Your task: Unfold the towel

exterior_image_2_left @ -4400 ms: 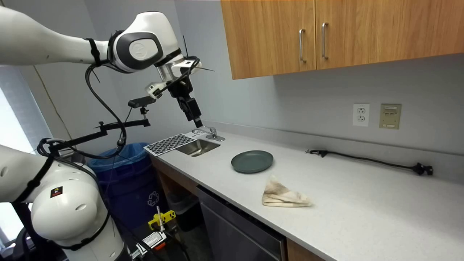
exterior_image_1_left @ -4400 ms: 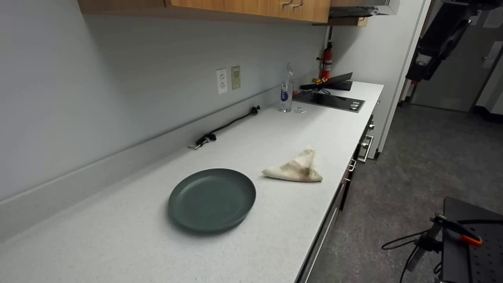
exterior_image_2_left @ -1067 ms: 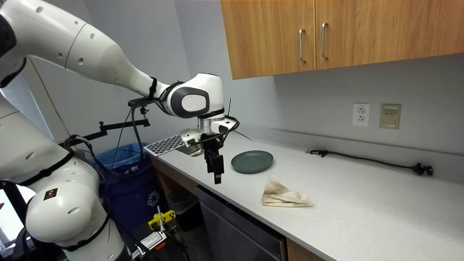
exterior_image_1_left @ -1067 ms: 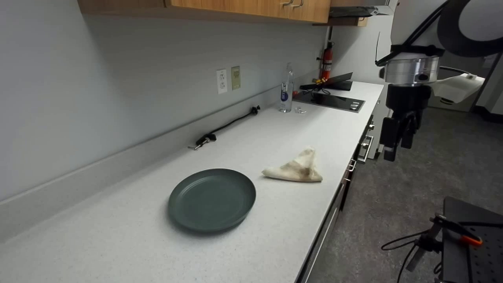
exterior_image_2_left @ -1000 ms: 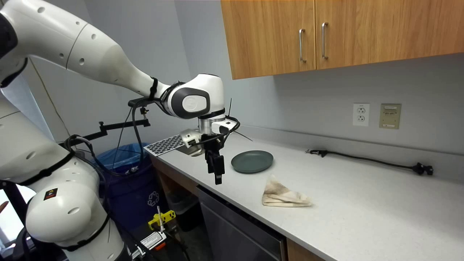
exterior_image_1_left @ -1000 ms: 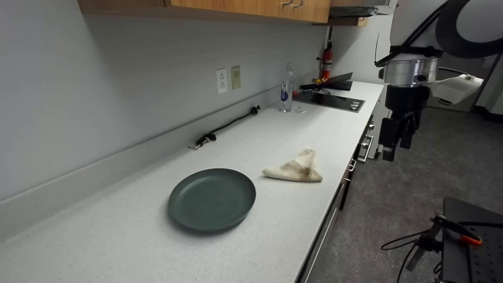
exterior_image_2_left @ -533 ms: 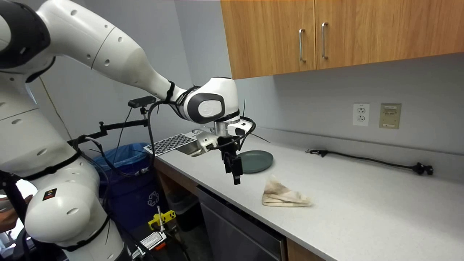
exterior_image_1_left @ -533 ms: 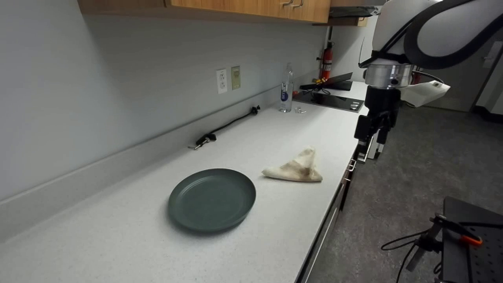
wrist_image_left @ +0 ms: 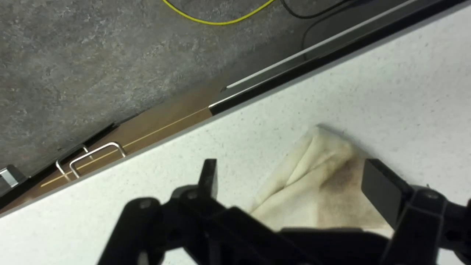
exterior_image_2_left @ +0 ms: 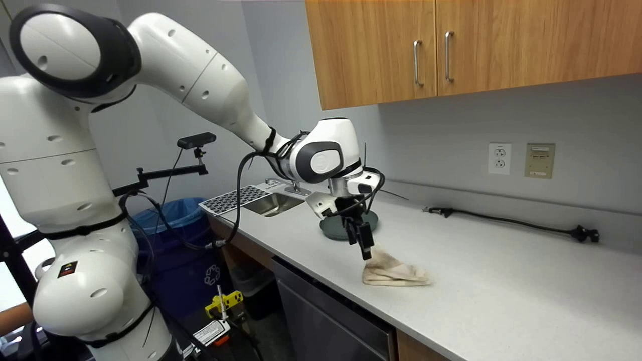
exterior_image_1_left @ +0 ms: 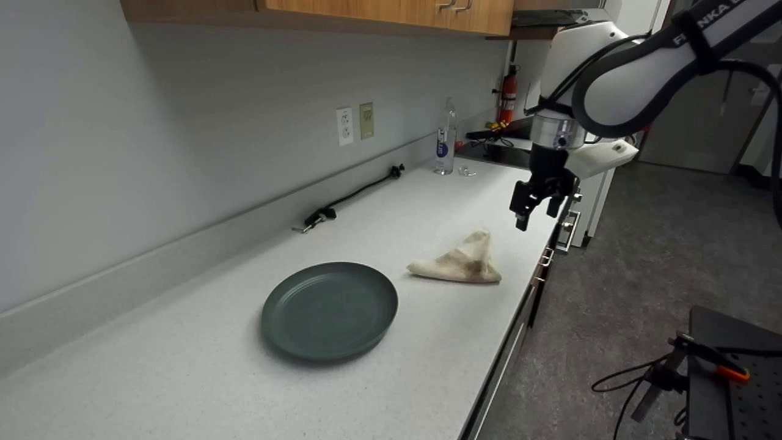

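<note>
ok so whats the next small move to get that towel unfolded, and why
I'd probably lower the open tool toward the towel, shifting so a folded edge falls between its fingers. The towel lies folded on the counter; the wrist view shows the fingers spread wide, gripping nothing, and in an exterior view the tool hangs above the counter, apart from the towel.

Wooden cabinets hang on a gray wall.

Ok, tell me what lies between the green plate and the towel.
Just a strip of bare white countertop between the plate and the towel, as an exterior view shows.
</note>
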{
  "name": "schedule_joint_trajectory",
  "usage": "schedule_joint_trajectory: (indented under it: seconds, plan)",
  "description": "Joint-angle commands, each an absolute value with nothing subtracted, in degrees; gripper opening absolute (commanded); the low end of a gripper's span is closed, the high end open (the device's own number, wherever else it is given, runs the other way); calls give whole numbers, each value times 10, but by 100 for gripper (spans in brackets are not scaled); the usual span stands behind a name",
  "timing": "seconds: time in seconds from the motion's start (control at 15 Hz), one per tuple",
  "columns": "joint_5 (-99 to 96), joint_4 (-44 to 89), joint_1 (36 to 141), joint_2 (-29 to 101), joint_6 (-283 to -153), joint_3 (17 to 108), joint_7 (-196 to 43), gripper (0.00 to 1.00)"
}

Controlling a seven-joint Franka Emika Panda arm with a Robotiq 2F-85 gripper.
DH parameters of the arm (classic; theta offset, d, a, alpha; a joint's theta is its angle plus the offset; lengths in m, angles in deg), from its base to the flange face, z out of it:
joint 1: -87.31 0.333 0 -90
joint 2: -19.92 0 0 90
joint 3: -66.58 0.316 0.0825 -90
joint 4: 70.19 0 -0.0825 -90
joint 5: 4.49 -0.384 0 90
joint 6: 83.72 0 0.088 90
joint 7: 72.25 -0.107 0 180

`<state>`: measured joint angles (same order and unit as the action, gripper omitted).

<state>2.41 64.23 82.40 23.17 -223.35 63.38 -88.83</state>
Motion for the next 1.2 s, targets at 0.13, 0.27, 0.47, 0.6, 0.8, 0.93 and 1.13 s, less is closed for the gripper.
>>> schedule_joint_trajectory:
  seconds: [0.13, 0.27, 0.47, 0.6, 0.8, 0.93, 1.13]
  plan:
    - [112, 554, 846, 354, -2313, 592, -1028, 100]
    - [124, 536, 862, 378, -2330, 572, -1071, 100]
    - [101, 547, 868, 373, -2326, 564, -1059, 100]
    - [101, 532, 876, 389, -2326, 557, -1075, 100]
    - [101, 527, 878, 393, -2326, 555, -1080, 100]
    - [101, 526, 878, 393, -2326, 555, -1080, 100]
    - [89, 508, 879, 402, -2323, 555, -1092, 100]
